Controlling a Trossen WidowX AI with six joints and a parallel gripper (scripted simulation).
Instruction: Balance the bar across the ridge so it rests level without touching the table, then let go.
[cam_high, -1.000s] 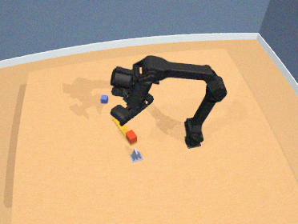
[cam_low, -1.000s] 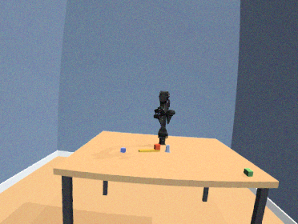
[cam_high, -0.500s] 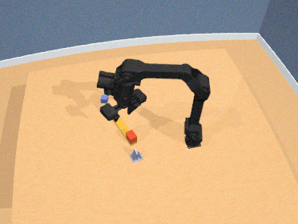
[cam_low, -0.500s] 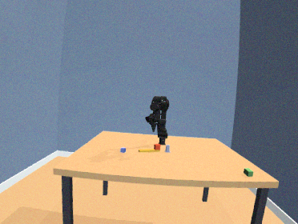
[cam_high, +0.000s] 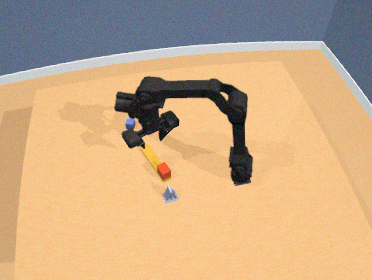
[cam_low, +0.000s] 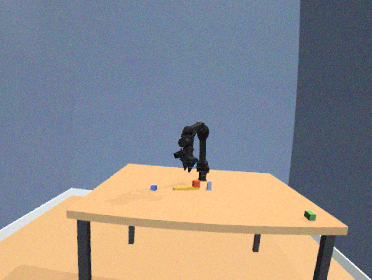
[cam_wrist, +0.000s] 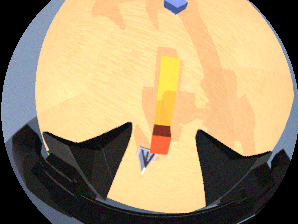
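Note:
A yellow bar (cam_high: 151, 156) (cam_low: 182, 188) (cam_wrist: 168, 92) lies flat on the table, with a red block (cam_high: 164, 170) (cam_low: 196, 184) (cam_wrist: 160, 145) on one end. A small grey ridge (cam_high: 170, 195) (cam_low: 209, 186) (cam_wrist: 145, 157) stands just beyond the red end, apart from the bar. My gripper (cam_high: 153, 142) (cam_low: 188, 171) (cam_wrist: 165, 130) is open and empty, pointing down above the table near the bar. In the wrist view the red end of the bar shows between the fingers, well below them. In the top view, a finger partly hides the far end of the bar.
A small blue block (cam_high: 130, 123) (cam_low: 154, 188) (cam_wrist: 175, 5) lies beyond the bar's plain end, off to the side away from the ridge. A green block (cam_low: 310, 215) lies near the table's front right corner. The arm's shadow falls around the bar.

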